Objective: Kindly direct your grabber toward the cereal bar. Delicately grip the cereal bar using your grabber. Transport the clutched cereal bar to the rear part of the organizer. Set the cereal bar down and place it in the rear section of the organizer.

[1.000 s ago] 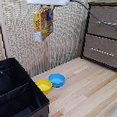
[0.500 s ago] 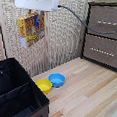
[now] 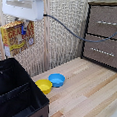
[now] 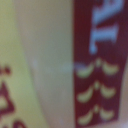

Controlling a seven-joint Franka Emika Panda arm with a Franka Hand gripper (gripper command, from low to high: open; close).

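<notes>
My grabber [image 3: 23, 27] is a white block high at the exterior view's left, shut on the cereal bar [image 3: 15, 37], a yellow-orange box with red print that hangs below it. The box hangs high above the rear part of the organizer [image 3: 11, 80], the black fabric bin at the exterior view's lower left, showing an inner divider. In the wrist view the cereal bar [image 4: 95, 65] fills the picture, blurred, with dark red and yellow print; the fingers do not show there.
A yellow bowl [image 3: 44, 86] and a blue bowl [image 3: 57, 80] sit on the wooden table next to the organizer. A brown drawer cabinet [image 3: 105, 33] stands at the exterior view's right. A wicker screen backs the scene.
My grabber has carried the cereal bar toward the exterior view's left, from over the table to over the organizer's rear part.
</notes>
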